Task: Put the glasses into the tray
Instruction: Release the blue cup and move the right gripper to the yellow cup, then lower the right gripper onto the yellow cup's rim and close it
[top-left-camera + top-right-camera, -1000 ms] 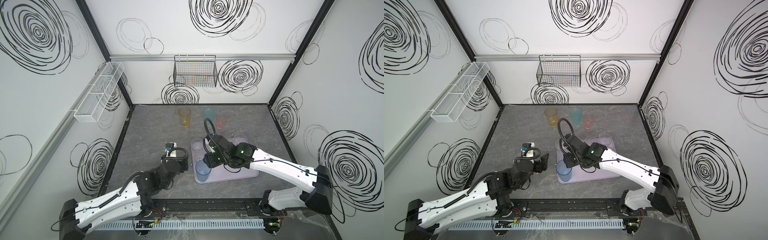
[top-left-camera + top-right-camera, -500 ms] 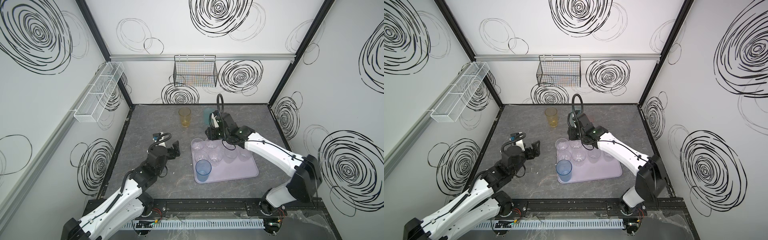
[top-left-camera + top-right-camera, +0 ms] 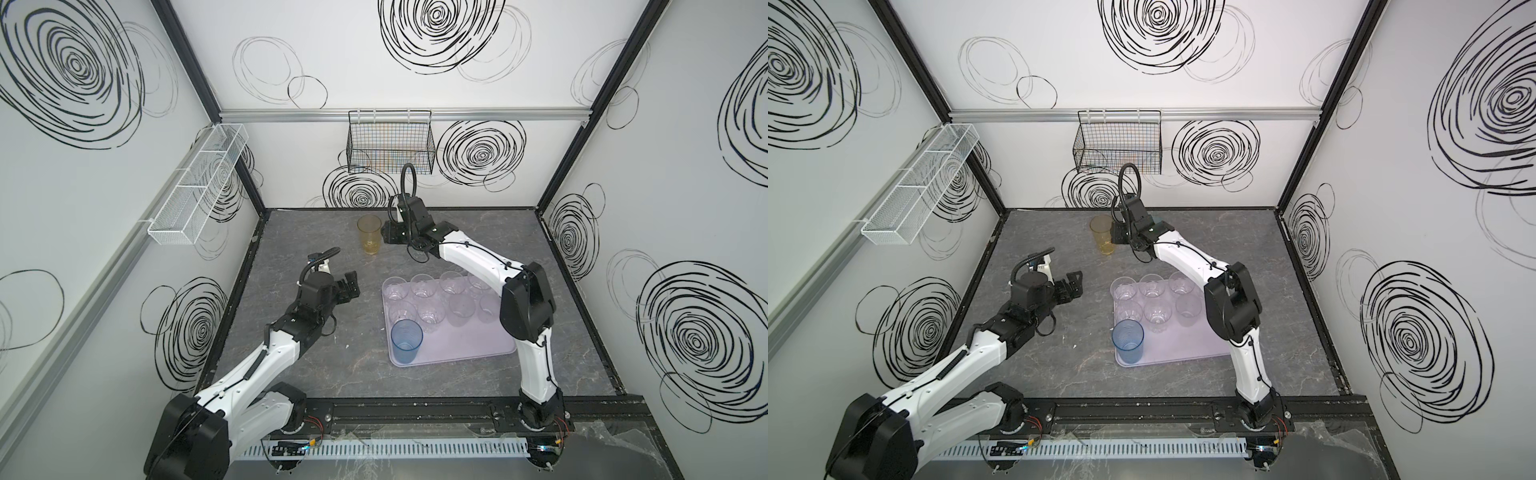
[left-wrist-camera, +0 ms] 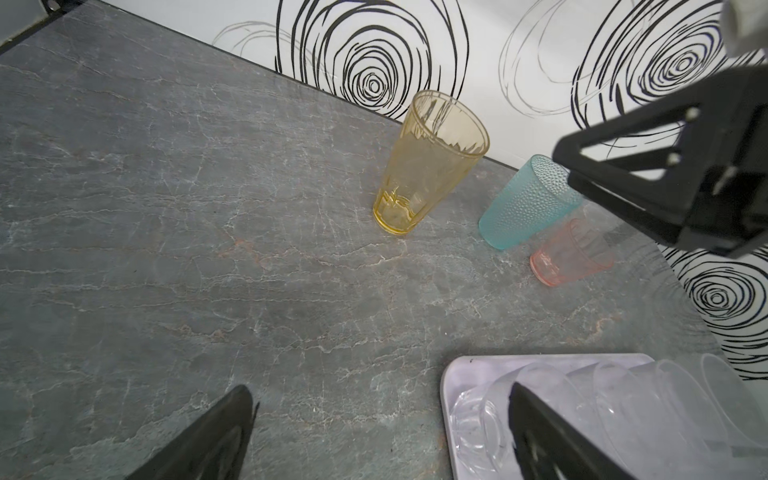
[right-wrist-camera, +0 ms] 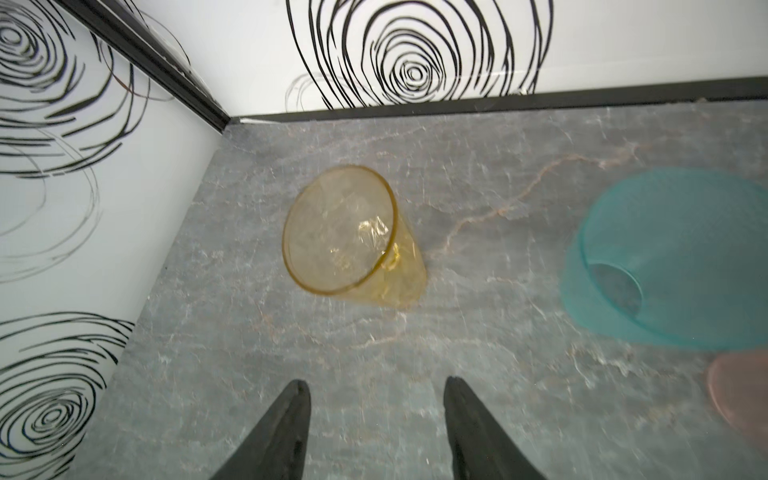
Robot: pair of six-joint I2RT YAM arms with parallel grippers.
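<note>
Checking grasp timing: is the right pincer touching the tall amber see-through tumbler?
Apart. The right wrist view shows bare grey tabletop between the open right pincer and the tall amber see-through tumbler.

A grey, veined tabletop (image 3: 324,374) is shown in both top views. A pale lilac tray (image 3: 457,353) is laid flat on it, near the left gripper (image 3: 350,286) and off to that gripper's side. An amber glass (image 3: 369,235) is stood upright on the bare surface, ahead of the right gripper (image 5: 376,386) and apart from its tips. A teal glass (image 4: 528,203) and a pink glass (image 4: 571,257) are set beside that gripper, perhaps touching each other.
</note>
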